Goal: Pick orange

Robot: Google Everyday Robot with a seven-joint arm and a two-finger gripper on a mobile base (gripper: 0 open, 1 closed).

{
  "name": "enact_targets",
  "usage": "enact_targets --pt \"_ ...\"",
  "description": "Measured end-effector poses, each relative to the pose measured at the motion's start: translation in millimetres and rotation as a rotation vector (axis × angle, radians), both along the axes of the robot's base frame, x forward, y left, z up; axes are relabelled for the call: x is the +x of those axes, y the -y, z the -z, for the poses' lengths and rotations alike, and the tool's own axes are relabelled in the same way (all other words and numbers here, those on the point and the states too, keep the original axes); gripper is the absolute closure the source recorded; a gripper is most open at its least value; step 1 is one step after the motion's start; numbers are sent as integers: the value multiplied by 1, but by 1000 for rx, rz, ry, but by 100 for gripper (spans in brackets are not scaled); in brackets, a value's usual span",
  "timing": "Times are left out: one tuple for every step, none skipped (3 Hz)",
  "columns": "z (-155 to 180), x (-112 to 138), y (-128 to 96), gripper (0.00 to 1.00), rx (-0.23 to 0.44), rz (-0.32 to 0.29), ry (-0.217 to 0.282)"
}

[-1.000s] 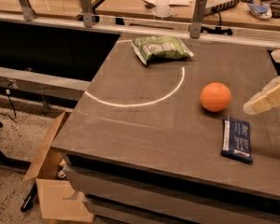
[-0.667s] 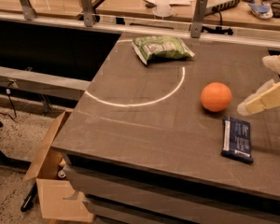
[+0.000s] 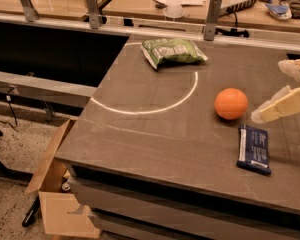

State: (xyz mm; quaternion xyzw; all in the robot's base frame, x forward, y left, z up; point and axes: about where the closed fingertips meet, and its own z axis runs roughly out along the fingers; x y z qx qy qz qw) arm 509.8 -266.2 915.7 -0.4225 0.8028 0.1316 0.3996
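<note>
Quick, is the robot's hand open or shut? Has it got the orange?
Gripper: open, holding nothing, at the table's right edge, just right of the orange.

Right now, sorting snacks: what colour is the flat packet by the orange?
The packet is dark blue, camera view; the tool hovers beside the orange.

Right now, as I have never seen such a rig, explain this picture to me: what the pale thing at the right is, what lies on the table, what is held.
One camera looks down at a grey table. The pale two-finger gripper, the robot arm's hand, reaches in from the picture's right edge, open and holding nothing, just right of the orange it must pick. Also on the table: a green snack bag farther back and a dark blue wrapped bar nearer.
</note>
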Motion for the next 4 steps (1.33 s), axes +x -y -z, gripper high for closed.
enact_targets --pt "12 2 -13 0 17 -17 -19" --pt "28 7 -25 0 31 -37 -40" --pt "42 9 -32 0 41 -48 -63" --pt "58 12 -44 3 58 -69 -87"
